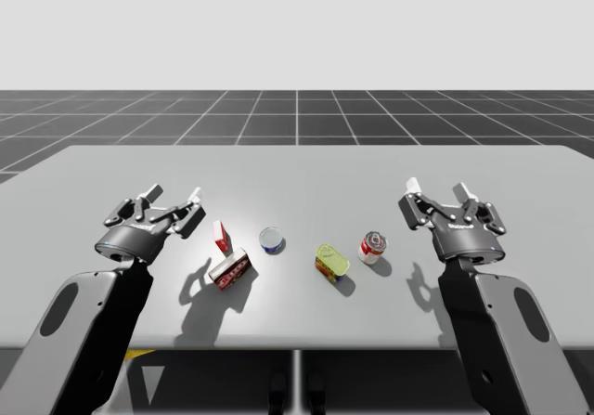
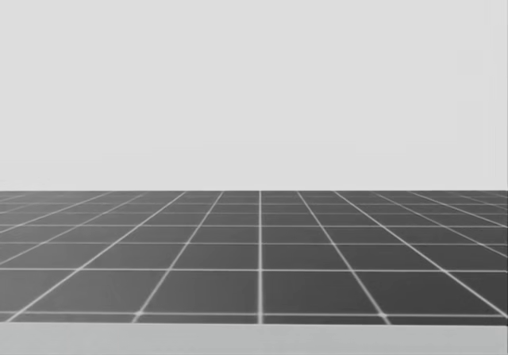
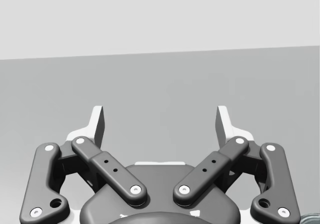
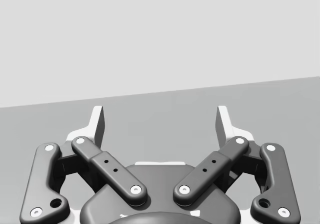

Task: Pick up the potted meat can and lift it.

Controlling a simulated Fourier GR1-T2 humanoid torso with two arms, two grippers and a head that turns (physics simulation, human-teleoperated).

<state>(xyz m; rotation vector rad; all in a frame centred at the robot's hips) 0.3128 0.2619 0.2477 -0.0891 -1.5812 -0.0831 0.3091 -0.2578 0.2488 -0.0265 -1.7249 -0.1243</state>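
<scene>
Grey bench (image 1: 297, 169), both my arms poised over it.
Left gripper (image 1: 173, 201) and right gripper (image 1: 438, 193): fingers wide; green-yellow can (image 1: 331, 261) lies between them, nearer the right.

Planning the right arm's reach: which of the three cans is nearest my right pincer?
The red and white can. The yellow-green can and the blue can lie farther from the right pincer.

Potted meat can (image 1: 331, 261): yellow-green, boxy, on table (image 1: 464, 174) nr ctr.
</scene>
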